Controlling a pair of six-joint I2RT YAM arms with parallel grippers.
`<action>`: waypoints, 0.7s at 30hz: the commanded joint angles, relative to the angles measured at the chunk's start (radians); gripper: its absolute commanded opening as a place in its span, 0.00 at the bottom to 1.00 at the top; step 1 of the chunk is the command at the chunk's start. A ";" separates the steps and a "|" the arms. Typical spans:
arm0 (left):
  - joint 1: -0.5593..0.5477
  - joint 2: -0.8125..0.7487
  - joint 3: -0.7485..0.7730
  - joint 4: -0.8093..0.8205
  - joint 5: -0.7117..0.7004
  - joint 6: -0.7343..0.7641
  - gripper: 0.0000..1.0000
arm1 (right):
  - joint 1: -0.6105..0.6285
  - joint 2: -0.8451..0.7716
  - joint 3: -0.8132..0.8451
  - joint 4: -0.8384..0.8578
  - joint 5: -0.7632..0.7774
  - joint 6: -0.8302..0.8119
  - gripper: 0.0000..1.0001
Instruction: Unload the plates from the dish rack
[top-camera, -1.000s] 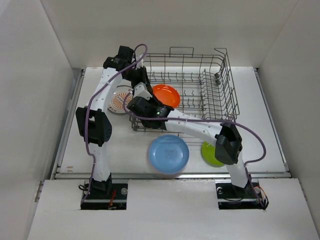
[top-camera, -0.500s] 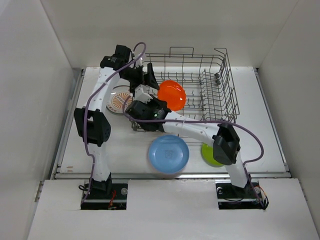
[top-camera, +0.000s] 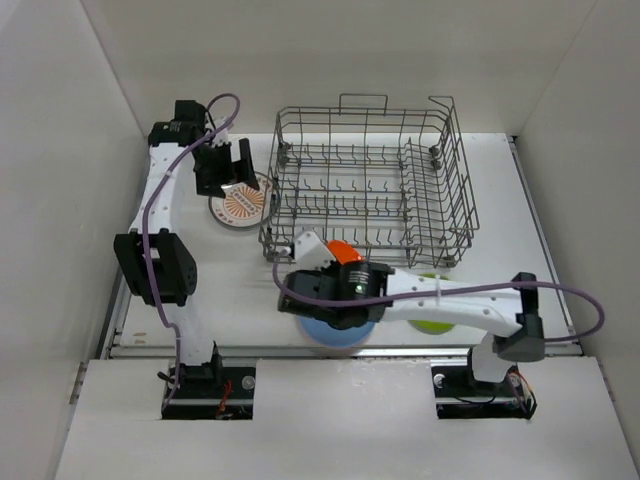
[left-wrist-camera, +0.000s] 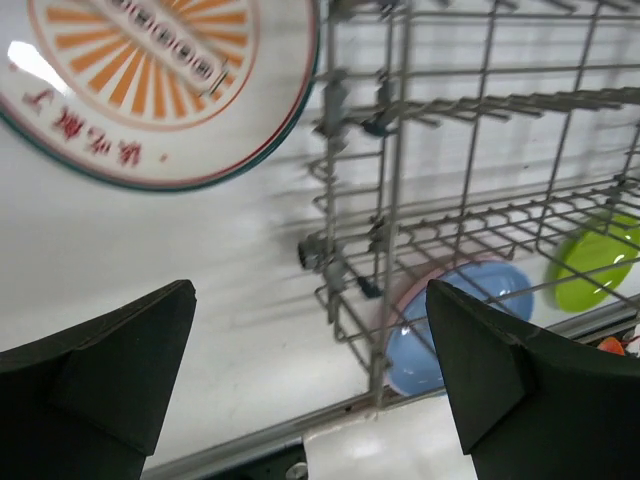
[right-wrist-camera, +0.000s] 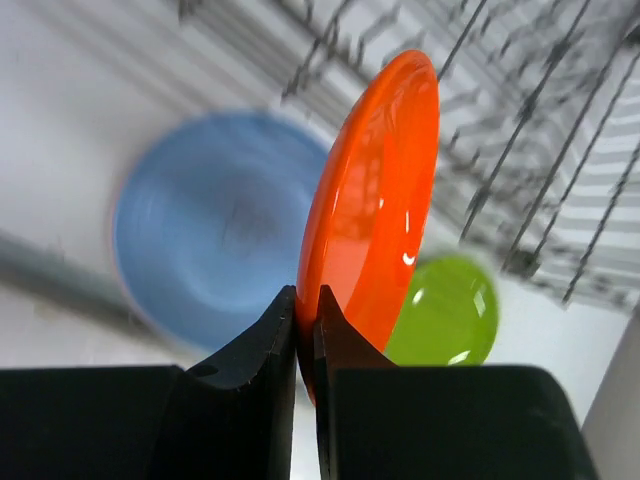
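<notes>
My right gripper is shut on the rim of the small orange plate, holding it on edge above the blue plate. From above, the orange plate hangs just in front of the dish rack, in whose tines no plate shows. The blue plate lies mostly under my right arm, with a pink rim showing beneath it. My left gripper stands open and holds nothing, above the white sunburst plate left of the rack. The lime green plate lies flat at the front right.
The rack's wire corner stands close in front of my open left fingers. A metal rail runs along the table's near edge. White walls close in on the left, right and back.
My right gripper took the orange plate from my left gripper above the rack and carried it toward the near edge, over the blue plate. My left gripper opened and drew back left, above the sunburst plate.
</notes>
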 joint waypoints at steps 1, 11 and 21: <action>0.057 -0.141 -0.084 0.009 -0.022 0.051 1.00 | 0.016 -0.108 -0.179 -0.137 -0.208 0.246 0.00; 0.147 -0.313 -0.115 -0.011 -0.086 0.096 1.00 | -0.049 -0.063 -0.519 -0.137 -0.282 0.504 0.00; 0.157 -0.434 -0.279 0.047 -0.109 0.096 1.00 | -0.149 -0.044 -0.620 -0.137 -0.196 0.616 0.00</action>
